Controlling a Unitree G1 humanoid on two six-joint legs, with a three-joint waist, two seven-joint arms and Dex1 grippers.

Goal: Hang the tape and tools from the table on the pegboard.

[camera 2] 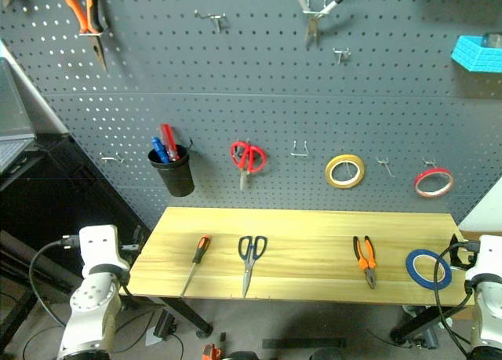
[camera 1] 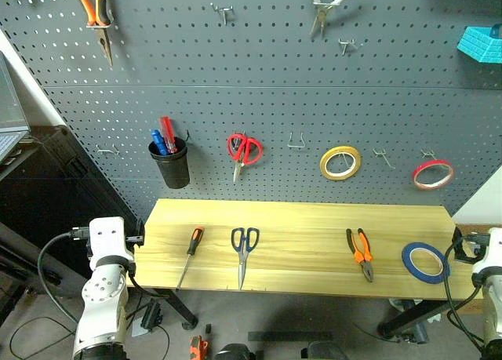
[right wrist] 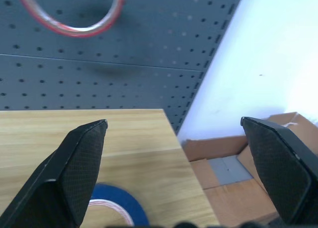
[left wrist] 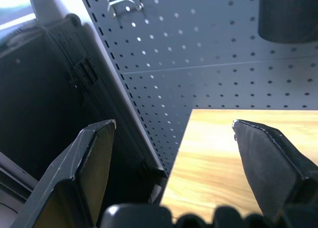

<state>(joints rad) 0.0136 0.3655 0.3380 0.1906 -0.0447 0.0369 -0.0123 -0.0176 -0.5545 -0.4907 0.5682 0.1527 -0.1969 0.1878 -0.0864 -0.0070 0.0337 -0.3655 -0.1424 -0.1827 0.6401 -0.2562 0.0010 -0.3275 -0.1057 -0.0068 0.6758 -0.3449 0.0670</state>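
The pegboard (camera 1: 259,70) rises behind the table (camera 1: 306,250); on the table lie scissors (camera 1: 243,250), screwdriver (camera 1: 190,254), pliers (camera 1: 361,254) and blue tape (camera 1: 424,262). The left gripper (left wrist: 174,133) and right gripper (right wrist: 174,133) stand spread wide, grasping nothing, at the table's ends.

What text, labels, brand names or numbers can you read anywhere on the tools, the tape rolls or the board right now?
None can be read.
Blue tape: no print shows on it.
Yellow tape roll and red tape roll: plain, no lettering shows.
Pliers, scissors, screwdriver: any maker's mark is too small to tell.
Black cup and pegboard: no labels or signs show.
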